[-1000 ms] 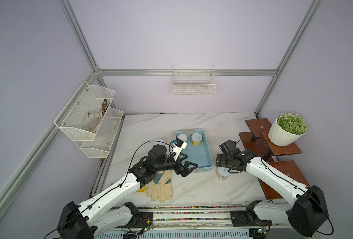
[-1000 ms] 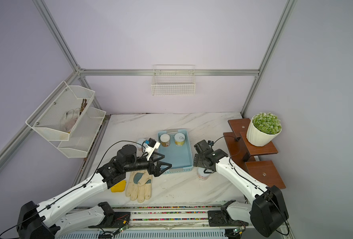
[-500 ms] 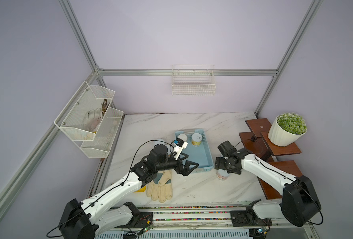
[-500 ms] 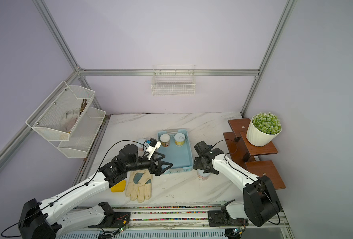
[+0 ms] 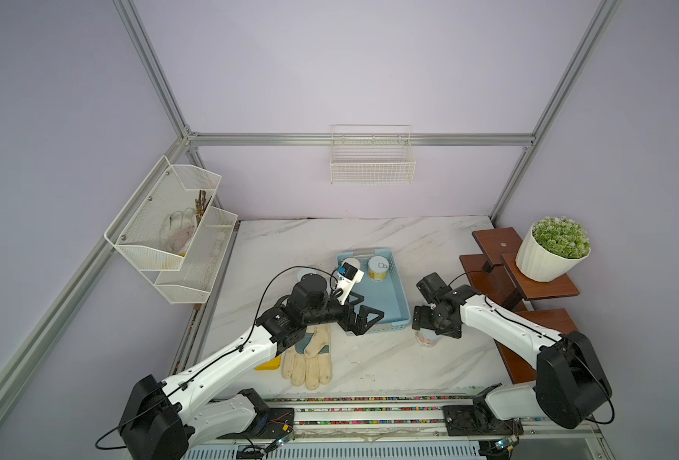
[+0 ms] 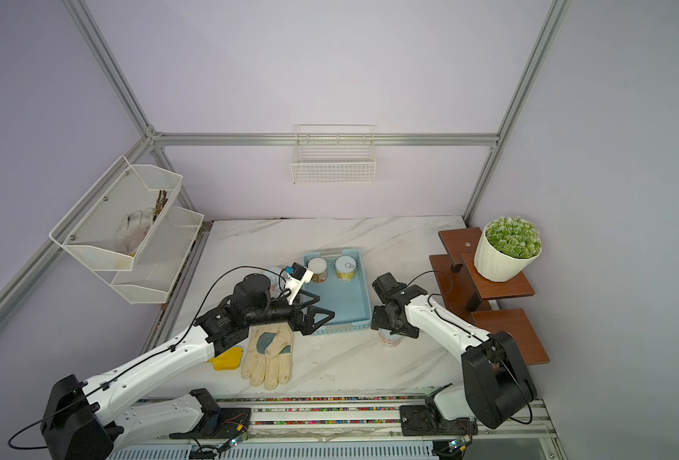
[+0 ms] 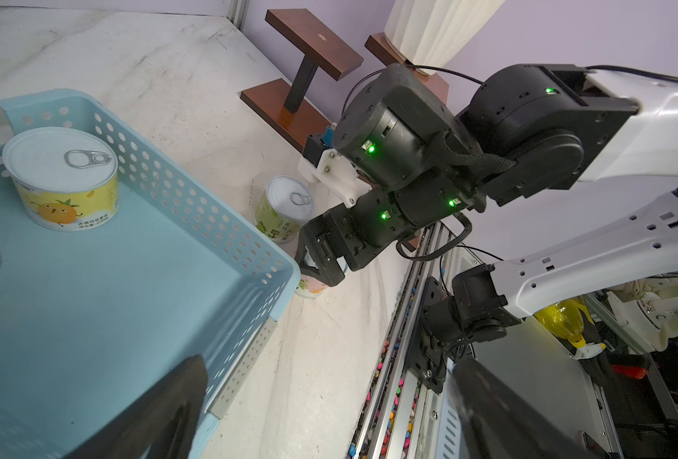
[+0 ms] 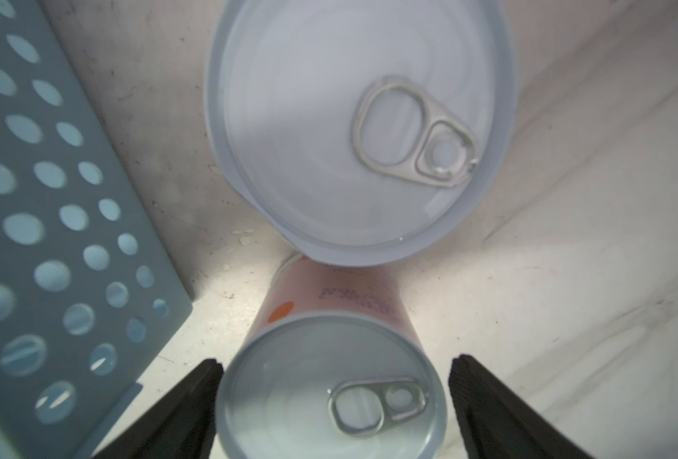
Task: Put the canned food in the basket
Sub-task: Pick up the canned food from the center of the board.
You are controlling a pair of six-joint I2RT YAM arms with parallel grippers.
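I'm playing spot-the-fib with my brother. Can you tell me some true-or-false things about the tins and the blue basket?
1. A yellow-labelled round tin and an orange-labelled round tin stand inside the shallow light blue plastic basket. True.
2. The right gripper has a finger on each side of the pink-labelled round tin on the white marble table. True.
3. The left gripper holds a tin. False: it is open and empty, over the basket.
4. The cream fabric work glove lies in the basket. False: it lies on the table, outside it.
5. The green plant in a ribbed white pot stands on the brown wooden shelf. True.
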